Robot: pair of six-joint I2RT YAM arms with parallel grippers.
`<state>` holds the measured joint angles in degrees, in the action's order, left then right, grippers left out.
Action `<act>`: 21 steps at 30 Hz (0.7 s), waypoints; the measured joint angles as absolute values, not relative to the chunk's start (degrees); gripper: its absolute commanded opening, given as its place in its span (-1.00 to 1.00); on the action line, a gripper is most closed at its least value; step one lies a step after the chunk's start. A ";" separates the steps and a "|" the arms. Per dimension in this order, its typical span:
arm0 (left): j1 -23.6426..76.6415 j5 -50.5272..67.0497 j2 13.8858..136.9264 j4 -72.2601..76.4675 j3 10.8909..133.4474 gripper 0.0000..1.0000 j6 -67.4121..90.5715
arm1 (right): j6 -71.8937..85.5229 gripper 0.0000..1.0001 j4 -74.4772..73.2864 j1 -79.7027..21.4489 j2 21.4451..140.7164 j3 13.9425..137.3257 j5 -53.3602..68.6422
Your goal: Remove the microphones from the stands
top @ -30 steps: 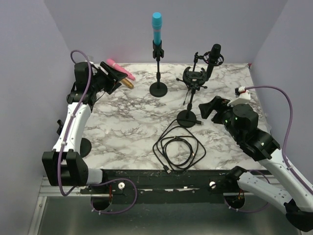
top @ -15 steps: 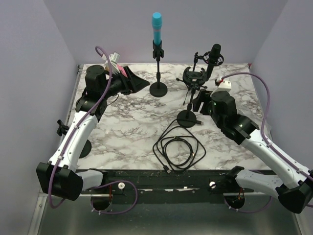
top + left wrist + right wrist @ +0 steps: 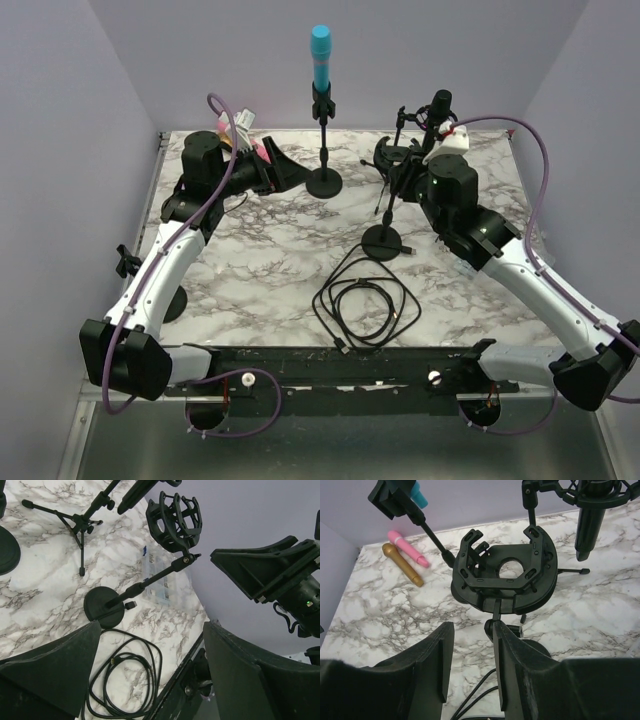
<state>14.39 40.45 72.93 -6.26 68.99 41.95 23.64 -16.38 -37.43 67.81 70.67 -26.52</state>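
Left of the empty shock mount (image 3: 485,580), the blue microphone (image 3: 320,45) is held upright in its stand (image 3: 324,183). Right of the mount, a black microphone (image 3: 587,525) is hung in its cradle. The left gripper (image 3: 150,645) is spread wide, left of the mount. The right gripper (image 3: 474,630), just before the mount, is parted, with nothing grasped.

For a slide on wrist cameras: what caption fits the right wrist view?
Right tool poised before an empty shock mount; pink microphone and gold microphone lie on the marble table.
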 measured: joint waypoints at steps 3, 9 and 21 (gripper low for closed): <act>14.39 40.93 72.99 -6.17 68.99 0.75 41.95 | 23.66 -0.16 -16.56 -37.39 68.77 70.89 -27.09; 14.39 41.87 72.99 -5.61 68.99 0.74 42.09 | 23.53 -0.14 -16.88 -37.39 69.14 71.00 -29.12; 14.39 42.35 73.84 -5.23 68.99 0.71 42.70 | 22.55 -0.15 -16.60 -36.62 72.25 71.09 -31.05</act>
<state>14.39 42.35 73.84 -5.23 68.99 42.70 22.55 -16.60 -36.62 72.25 71.09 -31.05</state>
